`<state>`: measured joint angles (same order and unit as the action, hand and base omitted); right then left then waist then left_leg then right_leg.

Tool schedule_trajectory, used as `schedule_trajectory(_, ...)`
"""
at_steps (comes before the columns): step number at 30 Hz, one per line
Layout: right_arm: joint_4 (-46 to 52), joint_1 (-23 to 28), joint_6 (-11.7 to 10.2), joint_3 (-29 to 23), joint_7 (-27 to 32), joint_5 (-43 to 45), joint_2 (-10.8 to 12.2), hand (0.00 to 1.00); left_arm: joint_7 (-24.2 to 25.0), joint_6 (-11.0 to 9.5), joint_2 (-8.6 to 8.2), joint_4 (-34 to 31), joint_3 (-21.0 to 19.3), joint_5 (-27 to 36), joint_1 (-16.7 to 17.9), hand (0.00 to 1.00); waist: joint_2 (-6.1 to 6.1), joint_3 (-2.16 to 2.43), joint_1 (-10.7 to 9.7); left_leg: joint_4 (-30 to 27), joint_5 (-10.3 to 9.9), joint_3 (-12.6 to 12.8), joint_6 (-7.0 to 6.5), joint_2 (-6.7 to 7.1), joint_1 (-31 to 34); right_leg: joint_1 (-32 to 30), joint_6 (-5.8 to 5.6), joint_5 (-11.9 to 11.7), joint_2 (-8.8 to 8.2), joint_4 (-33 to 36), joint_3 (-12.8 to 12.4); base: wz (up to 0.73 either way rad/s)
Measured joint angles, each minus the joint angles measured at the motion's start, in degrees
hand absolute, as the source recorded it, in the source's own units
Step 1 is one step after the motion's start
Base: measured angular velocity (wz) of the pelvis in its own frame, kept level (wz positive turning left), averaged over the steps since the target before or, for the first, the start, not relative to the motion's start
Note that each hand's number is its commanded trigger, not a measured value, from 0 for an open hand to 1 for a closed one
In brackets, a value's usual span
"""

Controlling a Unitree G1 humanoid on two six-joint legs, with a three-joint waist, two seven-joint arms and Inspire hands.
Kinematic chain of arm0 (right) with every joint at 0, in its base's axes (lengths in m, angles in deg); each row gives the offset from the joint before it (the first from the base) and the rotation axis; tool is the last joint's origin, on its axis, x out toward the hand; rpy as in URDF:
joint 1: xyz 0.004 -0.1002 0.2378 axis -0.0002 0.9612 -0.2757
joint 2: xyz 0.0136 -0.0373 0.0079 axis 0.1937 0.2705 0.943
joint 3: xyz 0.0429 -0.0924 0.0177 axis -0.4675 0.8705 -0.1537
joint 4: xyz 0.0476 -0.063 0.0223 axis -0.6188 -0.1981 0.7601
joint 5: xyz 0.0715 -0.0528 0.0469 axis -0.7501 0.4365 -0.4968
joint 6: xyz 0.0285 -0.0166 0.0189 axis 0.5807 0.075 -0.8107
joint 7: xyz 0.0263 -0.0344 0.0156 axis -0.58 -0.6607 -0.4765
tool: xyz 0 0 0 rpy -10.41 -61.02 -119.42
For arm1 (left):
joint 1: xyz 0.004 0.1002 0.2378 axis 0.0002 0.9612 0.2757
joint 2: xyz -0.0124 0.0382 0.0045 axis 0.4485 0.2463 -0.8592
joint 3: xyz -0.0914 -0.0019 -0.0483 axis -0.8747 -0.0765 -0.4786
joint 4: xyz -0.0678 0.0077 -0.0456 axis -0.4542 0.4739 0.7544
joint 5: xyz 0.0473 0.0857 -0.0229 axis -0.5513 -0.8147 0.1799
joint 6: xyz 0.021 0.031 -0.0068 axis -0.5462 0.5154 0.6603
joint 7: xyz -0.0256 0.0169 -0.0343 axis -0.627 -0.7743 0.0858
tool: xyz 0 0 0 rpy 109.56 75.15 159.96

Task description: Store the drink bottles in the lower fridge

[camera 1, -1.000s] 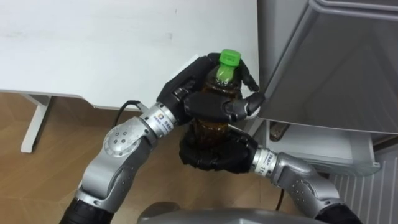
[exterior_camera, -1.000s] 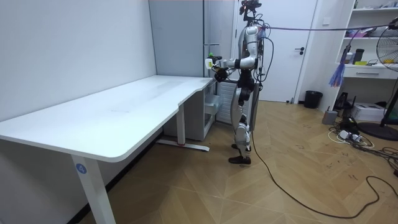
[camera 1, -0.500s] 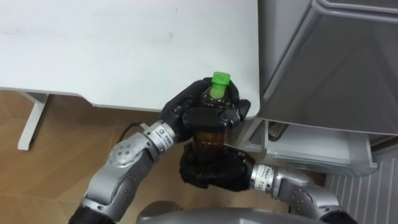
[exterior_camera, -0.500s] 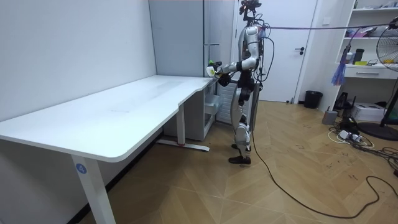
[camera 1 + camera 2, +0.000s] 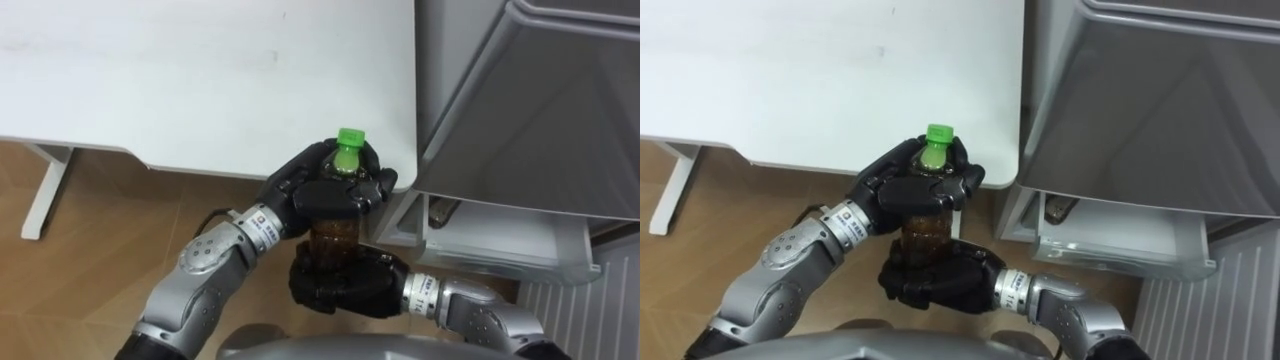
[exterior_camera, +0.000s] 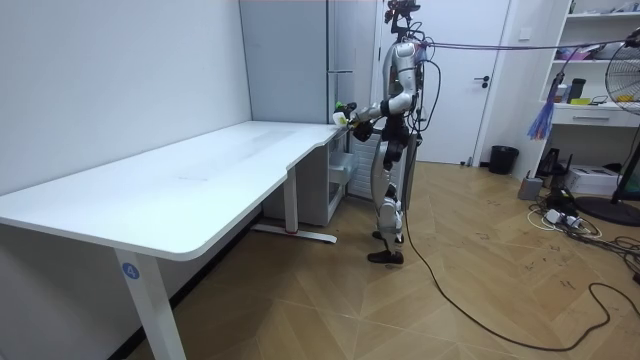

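Gripped upright brown plastic bottle with green cap [image 5: 335, 235], left hand [image 5: 328, 190] curled round its neck, right hand [image 5: 345, 288] clasping its base directly below, grey fridge [image 5: 520, 100] just right.

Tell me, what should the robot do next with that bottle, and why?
Probably swing the bottle right and down toward the open lower fridge drawer. The left hand wraps its shoulder and the right hand cups its base, so the hold looks secure, and the drawer stands open just beside.
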<state>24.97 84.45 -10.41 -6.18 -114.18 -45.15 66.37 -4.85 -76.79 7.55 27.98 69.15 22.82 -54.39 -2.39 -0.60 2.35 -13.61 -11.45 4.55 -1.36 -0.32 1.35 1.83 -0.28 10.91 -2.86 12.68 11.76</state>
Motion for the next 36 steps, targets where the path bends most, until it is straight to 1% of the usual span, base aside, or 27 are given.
schedule_trajectory(10, 0.00, 0.03, 0.06, 0.19, 0.02, 0.00, -0.13, 1.00, -0.02, 0.00, 0.00, 0.03, 0.01, 0.09, 0.21, 1.00, 0.06, 0.00, 0.69, -0.09, 0.00, -0.03, 0.00, 0.00, 0.03, 0.07, 0.00, 0.00, 0.00, 0.00, 0.06, 0.00)
schedule_trajectory(16, 0.00, 0.03, 0.46, 0.26, 0.32, 0.01, -0.20, 1.00, -0.03, -0.01, -0.18, 0.66, 0.02, 0.25, 0.20, 1.00, 0.57, -0.20, 1.04, -0.08, 0.00, -0.12, 0.00, -0.01, 0.06, 0.07, 0.00, 0.00, -0.02, 0.09, 0.13, 0.00)
schedule_trajectory(22, 0.02, 0.03, 0.46, 0.46, 0.61, 0.00, -0.37, 1.00, -0.14, 0.00, -0.50, 1.39, -0.14, 1.18, 0.21, 1.00, 0.61, -0.17, 1.13, -0.12, 0.00, -0.07, 0.00, 0.01, 0.04, 0.03, 0.00, 0.00, -0.01, 0.08, 0.08, 0.00)
schedule_trajectory(23, 0.02, 0.03, 0.46, 0.57, 0.68, 0.01, -0.46, 1.00, -0.14, 0.00, -0.52, 1.62, -0.14, 1.39, 0.21, 0.37, 0.58, -0.16, 1.13, -0.32, 0.00, -0.06, 0.00, 0.02, 0.00, 0.03, 0.00, 0.00, -0.03, 0.08, 0.14, 0.00)
schedule_trajectory(24, 0.02, 0.00, 0.46, 0.66, 0.68, 0.00, -0.51, 1.00, -0.14, 0.00, -0.51, 1.79, -0.09, 1.74, 0.21, 0.00, 0.57, -0.15, 1.15, -0.40, 0.00, -0.06, 0.00, 0.02, -0.02, 0.04, 0.00, 0.00, -0.05, 0.09, 0.19, 0.00)
schedule_trajectory(26, 0.02, -0.03, 0.58, 0.74, 0.93, 0.01, -0.51, 1.00, -0.14, -0.02, -0.52, 2.77, -0.11, 2.98, 0.00, 0.00, 0.56, -0.14, 1.06, -0.43, 0.00, 0.00, 0.00, 0.03, -0.24, 0.06, 0.00, 0.00, -0.15, 0.12, 0.49, 0.00)
schedule_trajectory(29, 0.02, -0.16, 1.83, 0.77, 1.51, 0.01, -0.62, 1.00, -0.08, 0.03, -0.52, 5.12, -0.06, 6.04, -0.47, 0.00, 0.55, -0.15, 1.08, -0.45, 0.00, -0.01, 0.00, 0.00, -0.42, 0.09, -0.01, 0.01, -0.30, 0.55, 0.83, 0.00)
schedule_trajectory(32, 0.18, -0.13, 2.26, 0.74, 1.56, -0.30, -0.55, 1.00, -0.04, 0.05, -0.55, 5.53, -0.16, 8.76, -0.47, 0.00, 0.43, -0.20, 1.06, -0.32, -0.02, -0.06, -0.02, -0.04, -0.41, -0.04, -0.04, 0.03, -0.47, 0.91, 0.92, 0.00)
schedule_trajectory(33, 0.33, -0.13, 2.30, 0.71, 1.52, -0.96, -0.59, 1.00, 0.09, 0.05, -0.59, 5.58, -0.44, 10.67, -0.49, 0.00, 0.43, -0.20, 1.02, -0.43, -0.03, -0.06, -0.03, -0.02, 0.00, -0.17, -0.04, 0.03, -0.46, 0.91, 0.96, 0.00)
schedule_trajectory(36, 0.41, -0.09, 2.29, 0.17, 1.34, -1.13, -0.54, 1.00, 0.25, 0.05, -0.76, 5.59, -0.92, 12.56, -0.65, 0.00, 0.47, -0.18, 1.06, -1.14, -0.06, -0.03, -0.07, -0.02, 0.77, -0.64, -0.03, 0.03, -0.39, 0.98, 0.94, 0.00)
